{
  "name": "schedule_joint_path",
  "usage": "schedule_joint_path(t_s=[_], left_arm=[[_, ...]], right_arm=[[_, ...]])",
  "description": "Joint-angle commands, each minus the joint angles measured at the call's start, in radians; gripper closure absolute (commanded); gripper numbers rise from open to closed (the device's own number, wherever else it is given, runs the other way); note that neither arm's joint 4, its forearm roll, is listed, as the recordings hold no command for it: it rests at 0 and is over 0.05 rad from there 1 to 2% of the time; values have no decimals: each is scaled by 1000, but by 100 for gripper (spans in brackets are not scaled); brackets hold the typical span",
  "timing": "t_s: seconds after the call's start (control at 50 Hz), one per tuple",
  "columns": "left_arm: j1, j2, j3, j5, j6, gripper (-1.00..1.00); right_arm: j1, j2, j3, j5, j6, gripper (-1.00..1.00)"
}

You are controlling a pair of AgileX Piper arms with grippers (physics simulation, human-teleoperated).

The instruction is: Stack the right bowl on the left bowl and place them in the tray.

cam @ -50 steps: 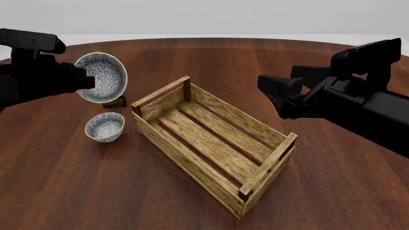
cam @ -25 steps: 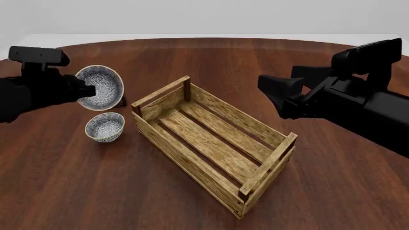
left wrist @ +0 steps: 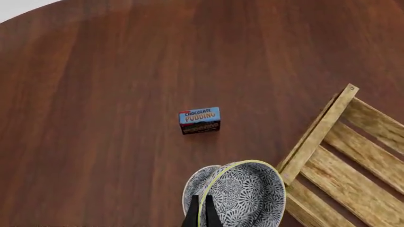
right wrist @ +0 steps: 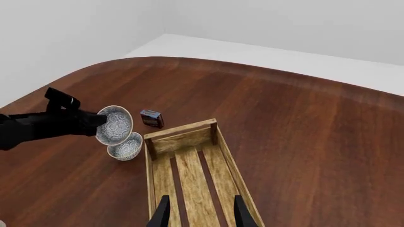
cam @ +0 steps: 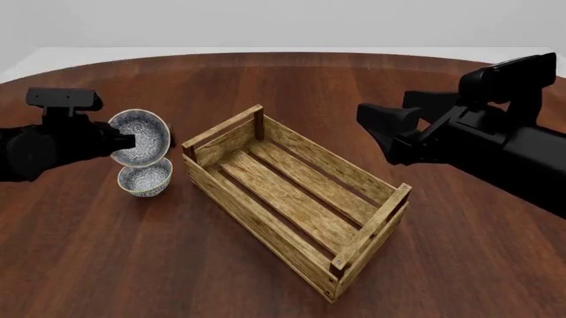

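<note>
since the earlier front frame, the left gripper (cam: 122, 141) is sinking toward the left edge of the picture's middle, clenched on the rim of the tilted blue-and-white patterned ceramic bowl (cam: 142, 136), now just above the matching smaller bowl (cam: 146, 177) resting on the dark wooden table (cam: 106, 265). the held bowl is hanging steeply tilted, so letting go here is risking it sliding off or knocking the lower bowl against the long light-wood slatted tray (cam: 296, 199) just beside it. the right gripper (right wrist: 200, 215) is hovering spread wide over the tray; a small dark pudding box (left wrist: 199, 120) is lying near.
</note>
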Motion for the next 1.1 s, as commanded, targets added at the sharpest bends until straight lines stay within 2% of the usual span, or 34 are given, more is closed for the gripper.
schedule_joint_path(t_s=[0.02, 0.08, 0.34, 0.44, 0.8, 0.9, 0.98, 1.04, 1.1], left_arm=[[8, 47, 15, -50, -1, 100], [11, 43, 4, -32, -1, 100], [20, 117, 17, -101, 1, 100], [26, 126, 3, -84, 7, 100], [32, 198, 32, -154, -5, 100], [37, 190, 22, -130, -4, 100], [42, 216, 33, -163, 3, 100], [47, 205, 19, -133, 4, 100], [51, 229, 29, -165, 4, 100]], right_arm=[[1, -1, 0, 0, 0, -100], [1, -3, 0, 1, 0, -100], [4, 2, 0, -1, -1, -100], [2, 1, -1, -1, -1, -100], [6, 1, -1, -3, 0, -100], [7, 3, -2, -2, 1, -100], [6, 4, -2, -2, 1, -100], [7, 0, -2, 0, 1, -100], [7, -1, -2, 0, 1, -100]])
